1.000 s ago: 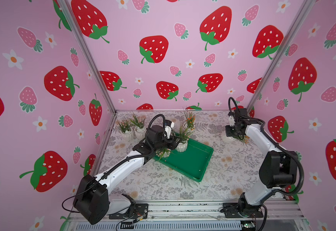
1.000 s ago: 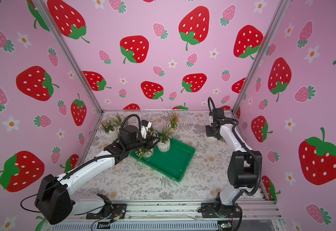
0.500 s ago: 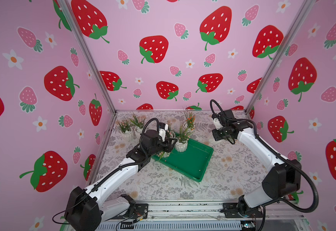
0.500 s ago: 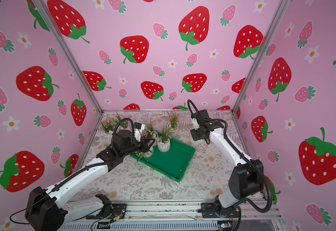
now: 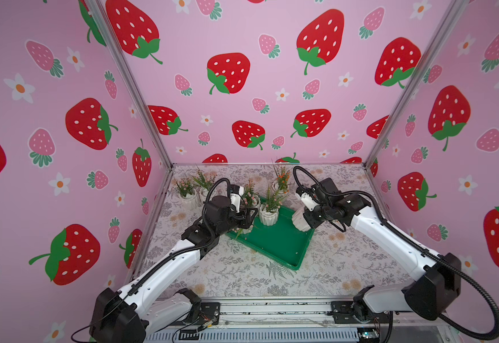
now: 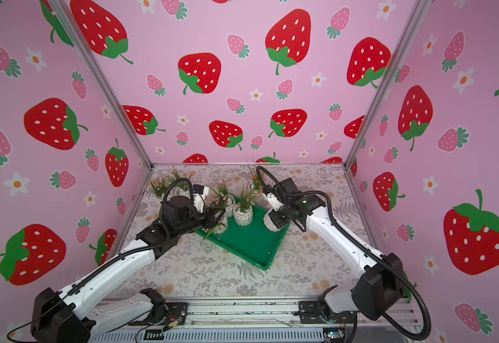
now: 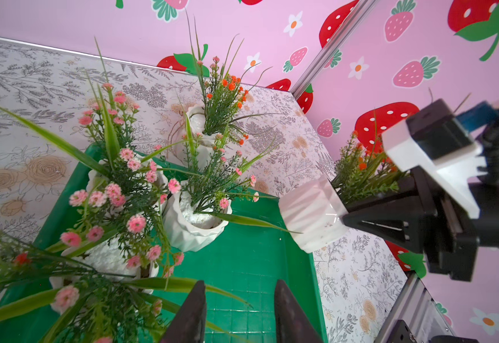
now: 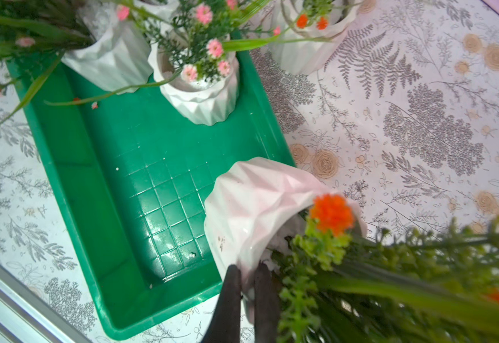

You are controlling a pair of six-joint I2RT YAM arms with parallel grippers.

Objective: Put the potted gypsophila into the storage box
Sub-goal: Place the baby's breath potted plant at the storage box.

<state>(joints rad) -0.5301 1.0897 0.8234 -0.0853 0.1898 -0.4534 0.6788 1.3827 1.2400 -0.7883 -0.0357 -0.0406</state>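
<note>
My right gripper (image 8: 248,292) is shut on the rim of a white ribbed pot of potted gypsophila (image 8: 257,202) with orange flowers. The pot is tilted and hangs over the right-hand rim of the green storage box (image 5: 283,246); both top views show it (image 5: 300,220) (image 6: 272,221). In the box stand a pink-flowered pot (image 5: 269,217) and another (image 7: 114,258) close beside my left gripper (image 7: 239,283). That gripper is open over the box floor, with only a leaf crossing the gap. A third pink pot (image 7: 156,178) sits at the box's back corner.
Two more pots (image 5: 187,199) (image 5: 204,193) stand at the back left of the floral table (image 5: 242,279). An orange-flowered pot (image 5: 280,184) stands behind the box. Pink strawberry walls close the table in on three sides.
My right arm has carried the orange-flowered pot from the back right to the box's right rim. My left arm has drawn back slightly from the pots in the box.
</note>
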